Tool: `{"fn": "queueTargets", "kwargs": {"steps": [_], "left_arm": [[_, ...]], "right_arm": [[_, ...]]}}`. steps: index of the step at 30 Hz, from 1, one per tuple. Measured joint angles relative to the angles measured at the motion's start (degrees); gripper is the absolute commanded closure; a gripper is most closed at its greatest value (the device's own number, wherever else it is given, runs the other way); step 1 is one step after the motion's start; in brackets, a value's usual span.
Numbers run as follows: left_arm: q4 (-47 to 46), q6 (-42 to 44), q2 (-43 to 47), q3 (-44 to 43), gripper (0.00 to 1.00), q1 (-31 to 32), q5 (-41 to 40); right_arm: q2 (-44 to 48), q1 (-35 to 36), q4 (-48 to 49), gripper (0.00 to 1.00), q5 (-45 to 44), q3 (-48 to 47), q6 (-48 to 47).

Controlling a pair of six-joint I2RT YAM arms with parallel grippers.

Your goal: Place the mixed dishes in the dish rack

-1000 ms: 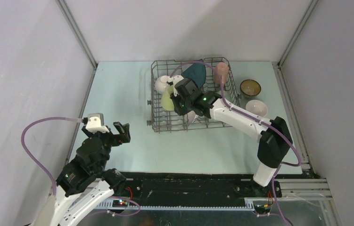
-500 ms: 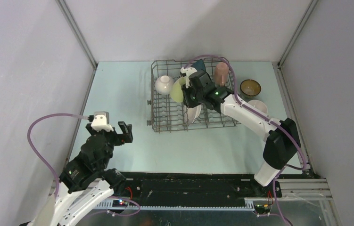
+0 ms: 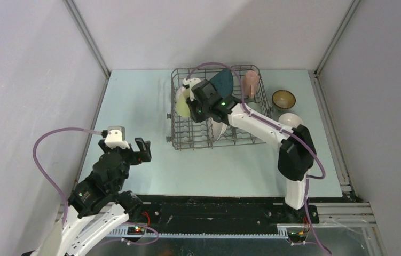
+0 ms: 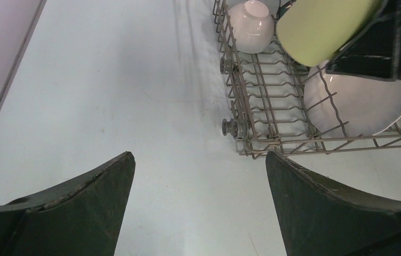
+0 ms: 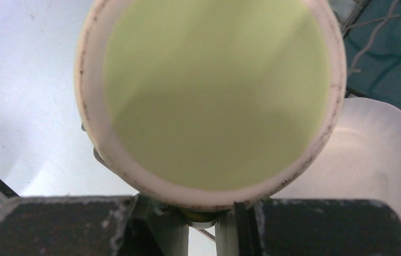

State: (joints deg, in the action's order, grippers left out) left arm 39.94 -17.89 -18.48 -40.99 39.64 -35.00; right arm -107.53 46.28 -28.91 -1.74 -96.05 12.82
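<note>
My right gripper [image 3: 191, 104] is shut on the handle of a pale green mug [image 3: 183, 107], holding it tilted over the left rear of the grey wire dish rack [image 3: 179, 140]. The right wrist view is filled by the base of the pale green mug [image 5: 214, 90], its handle pinched in my right gripper [image 5: 209, 213]. In the rack stand a white bowl [image 4: 250, 25], a white round plate [image 4: 363, 104], a dark teal plate [image 3: 222, 81] and a pink mug [image 3: 250, 81]. My left gripper [image 4: 198, 160] hangs open over bare table, left of the rack.
A brown bowl [image 3: 283, 98] and a white bowl [image 3: 290, 118] sit on the table right of the rack, near the right wall. The right arm stretches across the rack's front right part. The left arm stays near the front left.
The right gripper has carried the pale green mug from the rack's middle toward its rear, then left to the rear left part. The left gripper shifted slightly, then held still.
</note>
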Motion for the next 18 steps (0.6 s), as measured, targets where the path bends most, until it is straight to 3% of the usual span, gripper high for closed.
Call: {"fn": "queueTargets", "kwargs": {"steps": [18], "left_arm": [[-0.1, 0.0, 0.0, 0.0, 0.0, 0.0, 1.0]], "right_arm": [[-15.1, 1.4, -6.5, 1.0, -9.5, -10.5, 0.2]]}}
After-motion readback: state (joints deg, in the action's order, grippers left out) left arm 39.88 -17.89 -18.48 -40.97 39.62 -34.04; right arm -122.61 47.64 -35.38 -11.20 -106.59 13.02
